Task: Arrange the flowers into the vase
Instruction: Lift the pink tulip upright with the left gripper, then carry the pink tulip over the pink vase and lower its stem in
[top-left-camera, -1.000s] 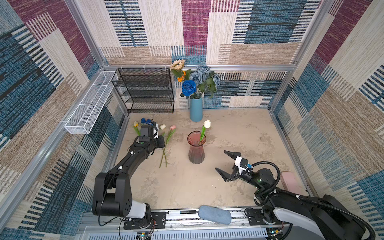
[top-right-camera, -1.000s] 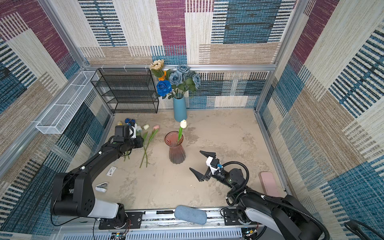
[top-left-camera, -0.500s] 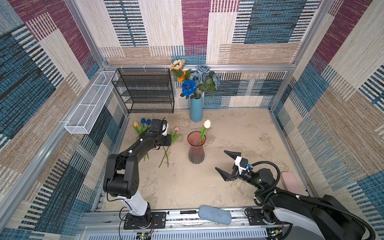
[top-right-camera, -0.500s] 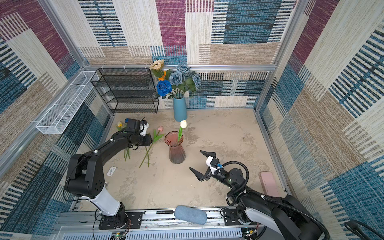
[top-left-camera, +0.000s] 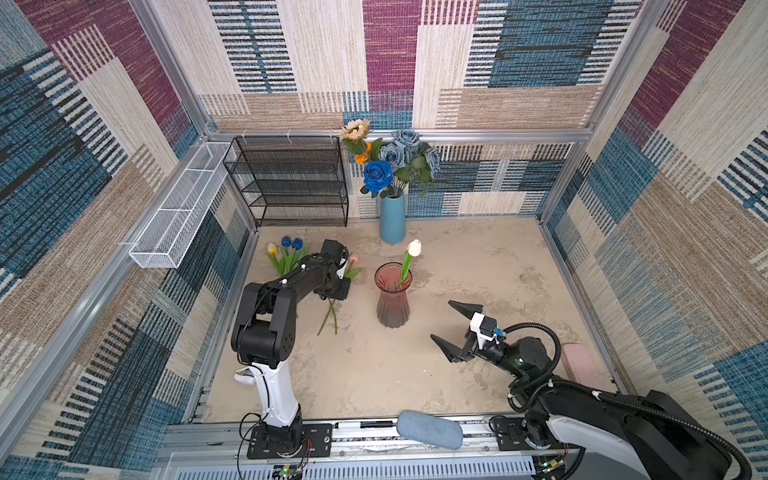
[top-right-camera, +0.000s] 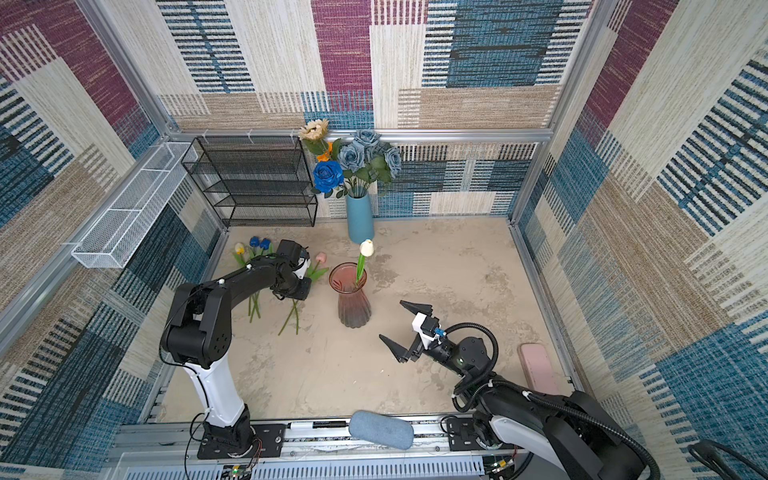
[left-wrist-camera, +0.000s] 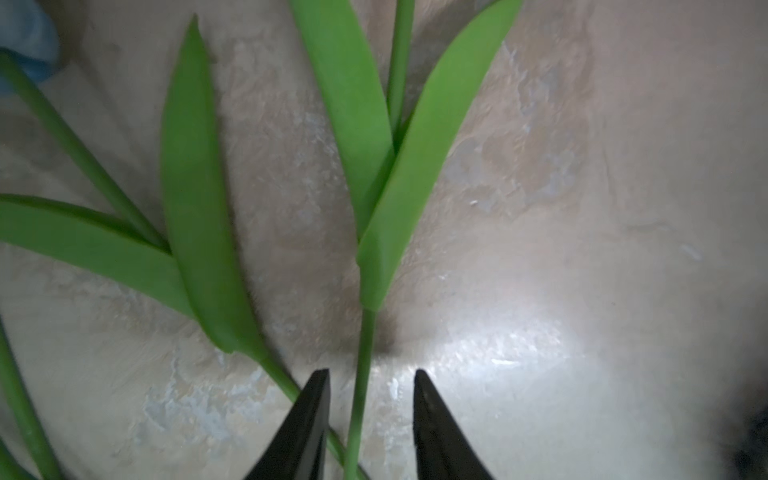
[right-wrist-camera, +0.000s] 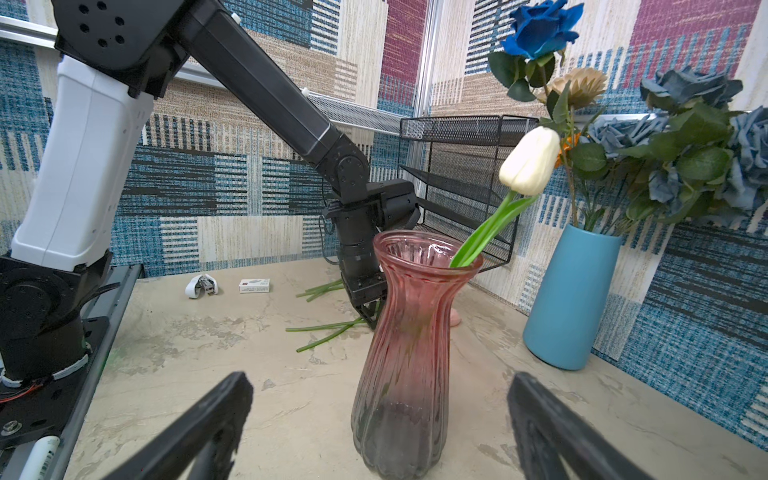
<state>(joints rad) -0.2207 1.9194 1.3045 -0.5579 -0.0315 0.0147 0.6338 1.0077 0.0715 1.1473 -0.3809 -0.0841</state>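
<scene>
Beige stone-look surface (top-left-camera: 478, 270): tulips (top-left-camera: 286, 259) lie left of the pink vase (top-left-camera: 392, 299). We straddle one stem (left-wrist-camera: 365, 340) with left gripper (left-wrist-camera: 370, 374) jaws parted; right gripper (top-left-camera: 441, 320) jaws spread wide. We should centre it, then pinch.

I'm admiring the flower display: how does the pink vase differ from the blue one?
The pink glass vase is see-through and ribbed; the blue vase is opaque and smooth. The pink glass vase holds one white tulip; the blue vase holds a full bouquet. Both stand upright.

Left hand (left-wrist-camera: 370, 372) ajar, right hand (top-left-camera: 441, 319) wide open
</scene>
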